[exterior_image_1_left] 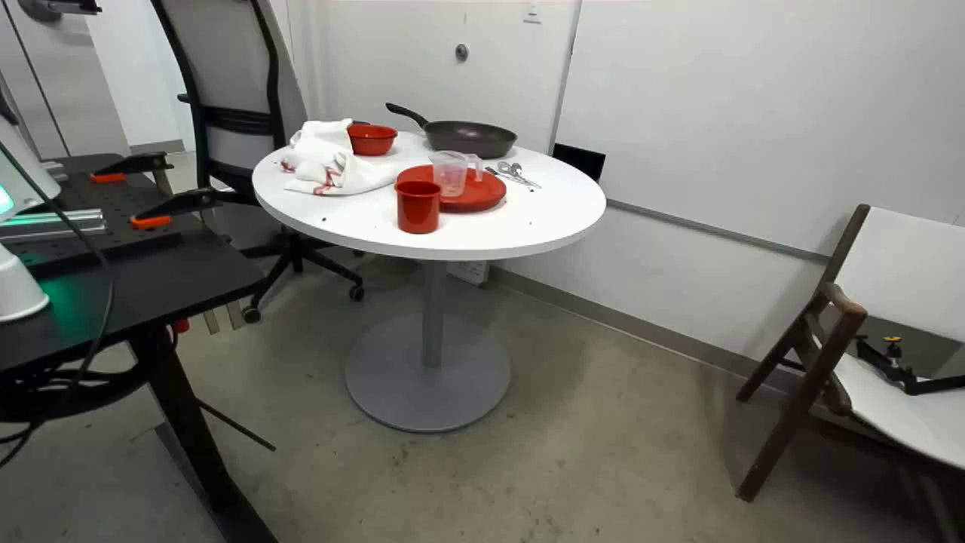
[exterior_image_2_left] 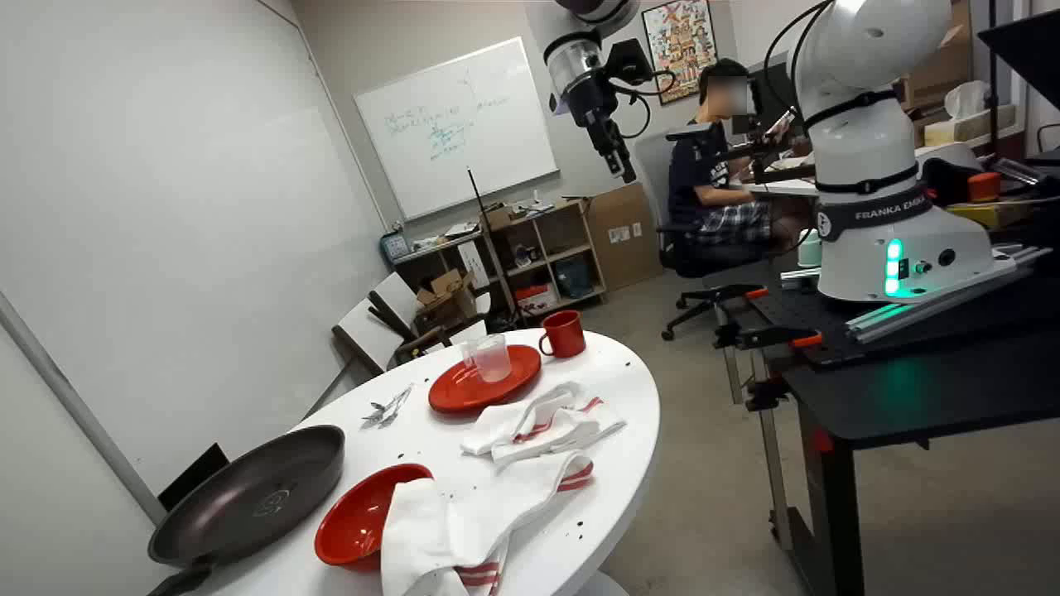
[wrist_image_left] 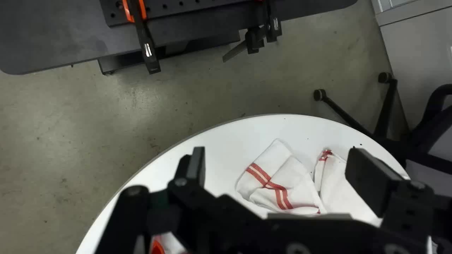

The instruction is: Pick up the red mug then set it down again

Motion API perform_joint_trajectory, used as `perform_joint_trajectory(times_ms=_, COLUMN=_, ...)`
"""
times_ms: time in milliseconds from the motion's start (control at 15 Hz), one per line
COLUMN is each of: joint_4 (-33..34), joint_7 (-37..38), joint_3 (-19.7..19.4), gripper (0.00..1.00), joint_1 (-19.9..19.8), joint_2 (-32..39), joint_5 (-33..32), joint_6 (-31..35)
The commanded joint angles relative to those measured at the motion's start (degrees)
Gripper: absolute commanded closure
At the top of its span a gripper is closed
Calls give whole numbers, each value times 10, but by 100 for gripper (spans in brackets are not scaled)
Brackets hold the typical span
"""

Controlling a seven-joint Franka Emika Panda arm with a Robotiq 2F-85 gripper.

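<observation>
At the left of an exterior view lies the frying pan (exterior_image_2_left: pixel 248 501), then the red bowl (exterior_image_2_left: pixel 360 517); if I steer by colour alone, that bowl could draw me to the wrong thing. Some metal utensils (exterior_image_2_left: pixel 387 410) follow, well apart from my goal, and a striped towel (exterior_image_2_left: pixel 455 521) that hides part of the bowl. Then comes the red plate (exterior_image_2_left: pixel 460 396) with a clear measuring cup (exterior_image_2_left: pixel 493 360) upright on it; the cup looks light, so a sideways brush would probably topple it. A second towel (exterior_image_2_left: pixel 542 426) lies rumpled near the plate.

Next is the red mug (exterior_image_2_left: pixel 565 335), upright on the white surface (exterior_image_2_left: pixel 633 389) just beside the plate, its handle on the plate's side; whether the two touch I cannot tell. It stands near the edge, so an outward nudge might push it off, and snagging the handle could tip it.

Rightmost of these, above and apart from the mug, hangs my gripper (exterior_image_2_left: pixel 623 170), spread wide with nothing held, as the wrist view shows. Beneath that gap I see towel rather than mug, so dropping straight down would likely gather towel instead. I cannot make the mug out for certain in that view. Setting the mug down later on the plate's rim or a towel fold would likely leave it tilted.
</observation>
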Motion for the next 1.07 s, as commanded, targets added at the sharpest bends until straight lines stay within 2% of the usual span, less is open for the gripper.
perform_joint_trajectory(times_ms=0, joint_4=1, joint_7=-6, joint_3=13, gripper=0, joint_1=-14, joint_2=2, joint_5=6, joint_6=-2)
perform_joint_trajectory(times_ms=667, joint_4=3, joint_7=-7, joint_3=13, gripper=0, joint_1=-14, joint_2=7, joint_5=4, joint_6=1)
perform_joint_trajectory(times_ms=1000, joint_4=36, joint_7=-45, joint_3=8, gripper=0, joint_1=-7, joint_2=85, joint_5=-3, joint_6=30)
